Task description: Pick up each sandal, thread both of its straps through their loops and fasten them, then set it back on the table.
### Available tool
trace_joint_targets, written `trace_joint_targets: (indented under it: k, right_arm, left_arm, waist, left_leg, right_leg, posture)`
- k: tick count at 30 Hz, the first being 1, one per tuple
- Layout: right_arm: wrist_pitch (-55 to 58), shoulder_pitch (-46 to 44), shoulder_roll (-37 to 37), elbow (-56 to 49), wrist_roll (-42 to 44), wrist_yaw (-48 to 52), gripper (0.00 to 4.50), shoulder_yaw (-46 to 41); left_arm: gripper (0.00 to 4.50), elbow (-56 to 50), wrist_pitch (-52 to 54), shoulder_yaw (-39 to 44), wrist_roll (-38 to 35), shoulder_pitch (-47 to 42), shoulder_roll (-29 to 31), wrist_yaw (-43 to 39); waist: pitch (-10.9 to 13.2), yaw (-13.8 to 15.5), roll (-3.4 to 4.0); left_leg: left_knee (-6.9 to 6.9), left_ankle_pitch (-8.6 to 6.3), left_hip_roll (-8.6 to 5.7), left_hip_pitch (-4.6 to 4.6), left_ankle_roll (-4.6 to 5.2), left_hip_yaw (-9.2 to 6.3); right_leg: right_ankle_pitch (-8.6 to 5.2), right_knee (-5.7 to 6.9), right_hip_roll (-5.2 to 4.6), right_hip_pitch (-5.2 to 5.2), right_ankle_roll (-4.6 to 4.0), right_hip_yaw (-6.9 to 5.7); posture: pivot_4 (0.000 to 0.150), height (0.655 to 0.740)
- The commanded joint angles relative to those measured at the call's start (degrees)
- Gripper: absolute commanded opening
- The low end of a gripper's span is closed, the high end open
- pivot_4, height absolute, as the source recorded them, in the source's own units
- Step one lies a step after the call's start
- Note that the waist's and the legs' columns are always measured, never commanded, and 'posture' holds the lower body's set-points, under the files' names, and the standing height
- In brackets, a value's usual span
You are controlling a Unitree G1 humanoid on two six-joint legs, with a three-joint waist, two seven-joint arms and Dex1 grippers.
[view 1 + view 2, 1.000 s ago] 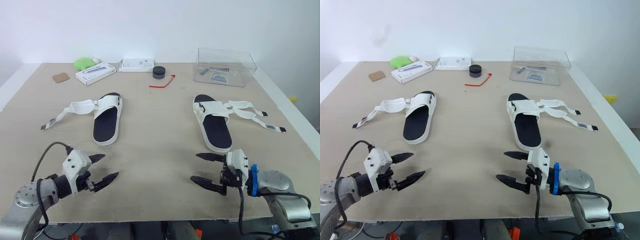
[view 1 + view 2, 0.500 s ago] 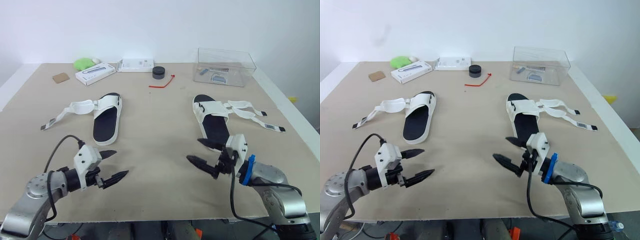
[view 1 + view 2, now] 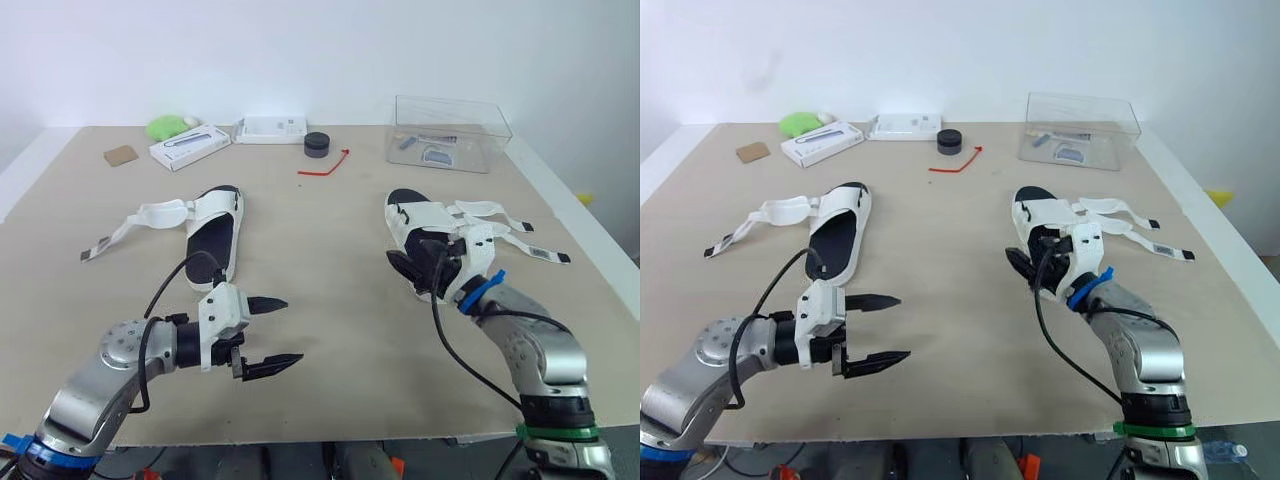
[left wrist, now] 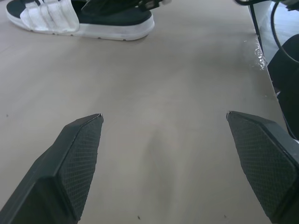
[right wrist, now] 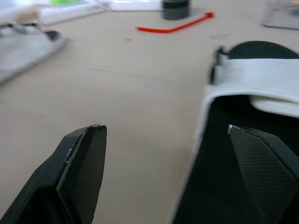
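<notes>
Your right gripper point(image 3: 418, 268), fingers apart, hides the heel of the right sandal point(image 3: 424, 214), having advanced from the tabletop's near edge; left gripper point(image 3: 290, 330) also spread

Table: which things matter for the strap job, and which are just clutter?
Job: left sandal, right sandal, both with straps unfastened.
Clutter: clear box, red tie, black puck, slanted white box, straight white box, green object, cardboard square.
</notes>
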Motion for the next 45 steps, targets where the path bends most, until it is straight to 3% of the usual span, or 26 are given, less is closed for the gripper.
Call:
trace_joint_targets:
  k: [1,10,13,19,21,22,29,35,45]
  right_arm:
    - [-4.19,-4.06,1.38,5.47,-4.1,-2.28,4.5,0.59]
    - [-10.42,-14.16,6.44,18.46,-10.21,-5.64,4.5,1.97]
    - [-11.75,-15.41,7.01,20.05,-11.02,-4.76,3.8,2.88]
    - [-16.3,-15.47,6.04,22.64,-13.58,-0.64,1.23,4.74]
    - [-16.93,-15.64,6.05,22.63,-12.68,2.34,0.15,5.18]
    - [-16.94,-15.54,6.02,21.73,-11.54,5.26,0.02,5.67]
    - [-12.83,-11.7,-1.04,9.72,-4.49,30.91,0.02,12.29]
    - [-10.46,-5.8,-14.36,-4.34,2.67,56.32,0.02,18.77]
    - [-18.48,-7.84,-12.47,-1.35,0.04,61.68,0.02,21.95]
  left_arm:
    - [4.36,-0.06,-0.6,-0.34,0.05,-0.51,-0.47,0.07]
    - [4.36,0.35,-0.75,0.71,-0.14,0.27,-1.41,1.74]
    - [4.5,0.2,-1.1,1.3,0.22,1.26,-1.04,2.21]
    - [4.5,-0.34,-1.01,2.45,0.28,2.12,-1.0,3.44]
    - [4.5,-0.34,-0.97,2.82,0.13,2.22,-0.83,3.44]
    - [4.5,-0.33,-0.86,3.18,-0.12,2.3,-0.69,3.42]
    - [4.5,-0.67,-0.07,8.44,-3.32,4.13,2.91,0.57]
    - [4.5,-1.98,-0.33,12.26,-5.42,6.98,7.94,-4.02]
    - [4.5,-2.35,0.68,11.43,-6.18,6.71,7.84,-4.05]
  waist:
    - [0.0,-0.05,0.0]
    - [0.0,-0.38,0.01]
    - [0.0,-0.42,0.01]
    - [0.0,-1.11,0.01]
    - [0.0,-1.18,0.01]
    - [0.0,-1.21,0.01]
    - [0.07,-1.18,0.11]
    - [0.1,-0.73,0.13]
    - [0.14,-1.07,0.06]
  left_leg:
    - [0.0,0.0,-0.01,-0.03,0.0,0.0]
    - [0.01,0.01,0.0,-0.02,0.0,0.05]
    - [0.0,0.0,0.0,-0.04,0.0,0.02]
    - [0.01,0.0,0.0,-0.02,0.0,0.07]
    - [0.01,0.0,0.0,-0.01,0.0,0.07]
    - [0.01,0.0,0.02,-0.01,0.0,0.07]
    - [-0.07,-0.02,0.15,-0.03,0.03,0.0]
    - [-0.06,-0.08,0.03,-0.11,0.06,-0.07]
    - [0.05,-0.08,0.11,0.03,0.05,-0.05]
  right_leg:
    - [0.0,0.0,-0.01,-0.02,0.0,0.0]
    - [0.05,0.0,-0.02,-0.03,0.0,0.06]
    - [0.05,0.0,-0.03,-0.03,0.0,0.04]
    - [0.06,0.0,-0.09,-0.03,0.0,0.09]
    - [0.06,0.0,-0.09,-0.03,0.0,0.09]
    - [0.06,0.0,-0.07,-0.03,0.0,0.09]
    - [0.01,0.0,-0.07,-0.09,-0.1,-0.01]
    - [-0.09,-0.06,-0.13,-0.08,0.02,-0.15]
    - [-0.02,0.04,-0.02,-0.03,-0.04,-0.13]
  posture:
    - [0.15,0.74]
    - [0.15,0.74]
    - [0.15,0.74]
    - [0.15,0.74]
    - [0.15,0.74]
    - [0.15,0.74]
    - [0.15,0.74]
    - [0.15,0.74]
    - [0.15,0.74]
